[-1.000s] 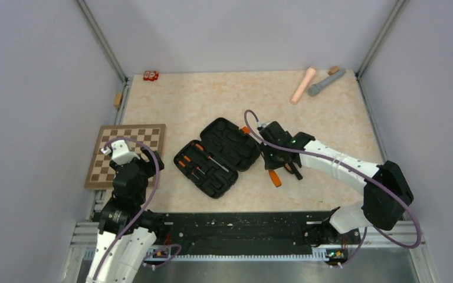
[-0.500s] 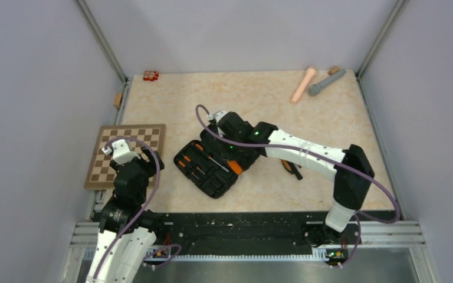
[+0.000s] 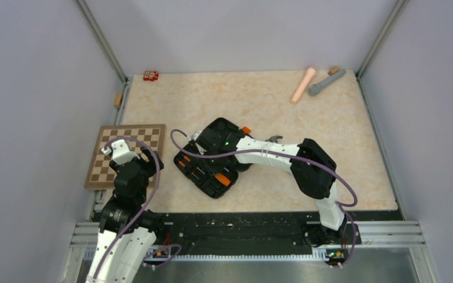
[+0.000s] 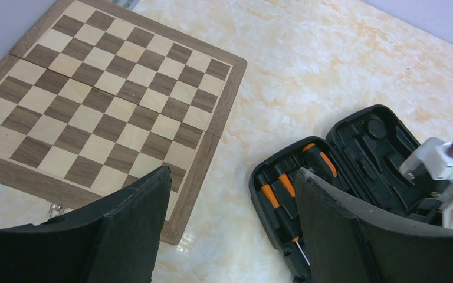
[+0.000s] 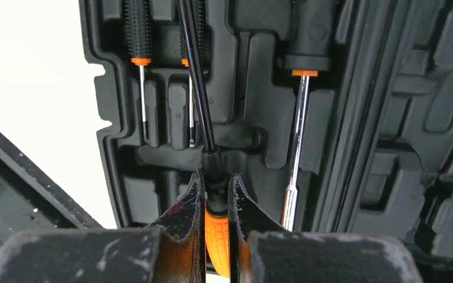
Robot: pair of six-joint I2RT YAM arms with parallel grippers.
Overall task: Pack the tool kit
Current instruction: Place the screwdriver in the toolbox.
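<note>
Since a second ago the right arm has swung left, from the table beside the case to above its near half; the left arm is unchanged. The right gripper (image 5: 216,200) is clamped on an orange-handled screwdriver (image 5: 196,76), shaft slanting across the slotted tray; other screwdrivers sit in their slots. The tool case (image 3: 210,190) lies open mid-table on the beige marbled surface (image 3: 259,100). The left gripper (image 4: 231,194) has jaws wide apart and empty, above the chessboard (image 4: 106,100) edge. A pink cylinder (image 3: 302,85) and a grey cylinder (image 3: 325,82) lie at the far right corner; pale walls enclose three sides.
</note>
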